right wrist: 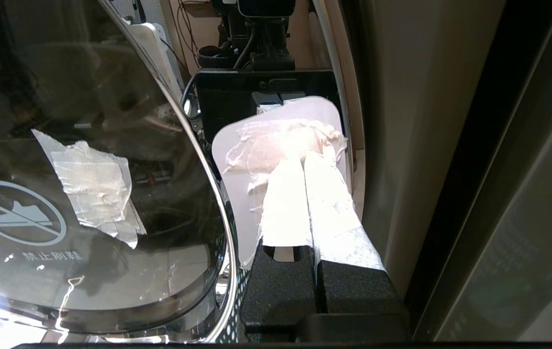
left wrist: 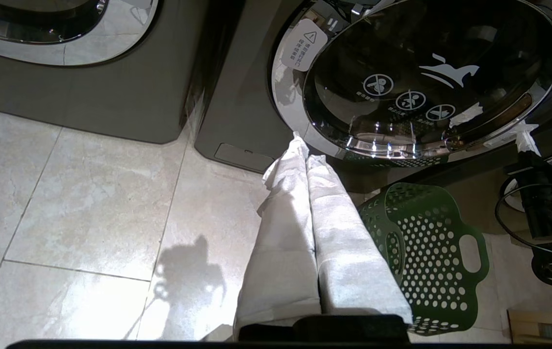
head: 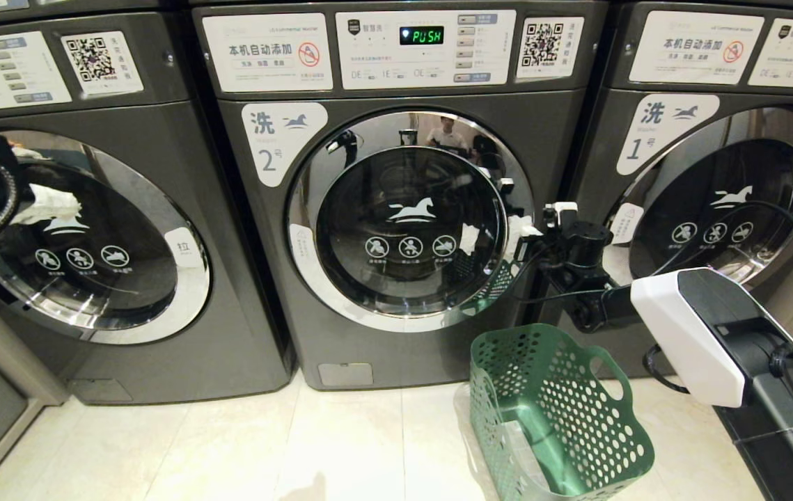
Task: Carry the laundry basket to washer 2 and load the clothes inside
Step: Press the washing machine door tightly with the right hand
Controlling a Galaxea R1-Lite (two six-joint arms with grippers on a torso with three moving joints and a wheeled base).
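Note:
Washer 2 (head: 396,216), dark grey with a "2" label, stands in the middle with its chrome-ringed glass door (head: 410,223) closed. The green laundry basket (head: 563,410) sits on the floor tiles in front of its lower right corner, and also appears in the left wrist view (left wrist: 431,252). No clothes show in it. My right gripper (head: 527,228) is shut and holds nothing; its white-wrapped fingertips (right wrist: 305,160) rest against a white tab (right wrist: 237,184) at the door's right rim. My left gripper (left wrist: 302,145) is shut and empty, hanging above the floor before washer 2's lower left.
Washer 1 (head: 723,195) stands to the right and a third like machine (head: 90,229) to the left, both with doors closed. My right arm (head: 709,334) with its black cable reaches across washer 1's front. Pale floor tiles (head: 229,445) lie before the machines.

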